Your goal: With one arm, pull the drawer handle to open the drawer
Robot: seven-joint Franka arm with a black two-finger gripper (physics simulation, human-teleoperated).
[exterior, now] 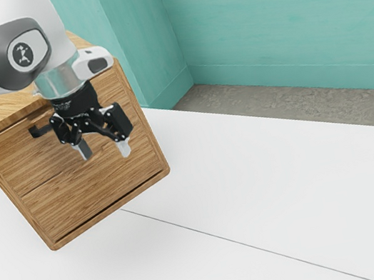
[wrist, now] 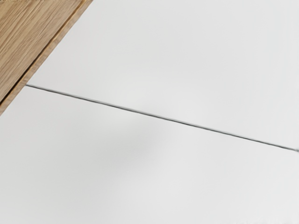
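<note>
A wooden drawer cabinet point(exterior: 71, 182) stands on the white table at the exterior view's left. Its upper drawer front carries a black handle point(exterior: 40, 129), partly hidden behind my hand. My gripper point(exterior: 105, 150) hangs in front of the cabinet's face, fingers pointing down and spread apart, open, with nothing between them. It sits just below and to the right of the handle's visible end. In the wrist view the cabinet's lower front point(wrist: 28, 42) appears beside the table top.
The white table point(exterior: 270, 198) stretches to the exterior view's right, crossed by a thin dark seam point(exterior: 249, 245). Teal walls point(exterior: 280, 7) and a grey floor strip point(exterior: 296, 99) lie beyond it.
</note>
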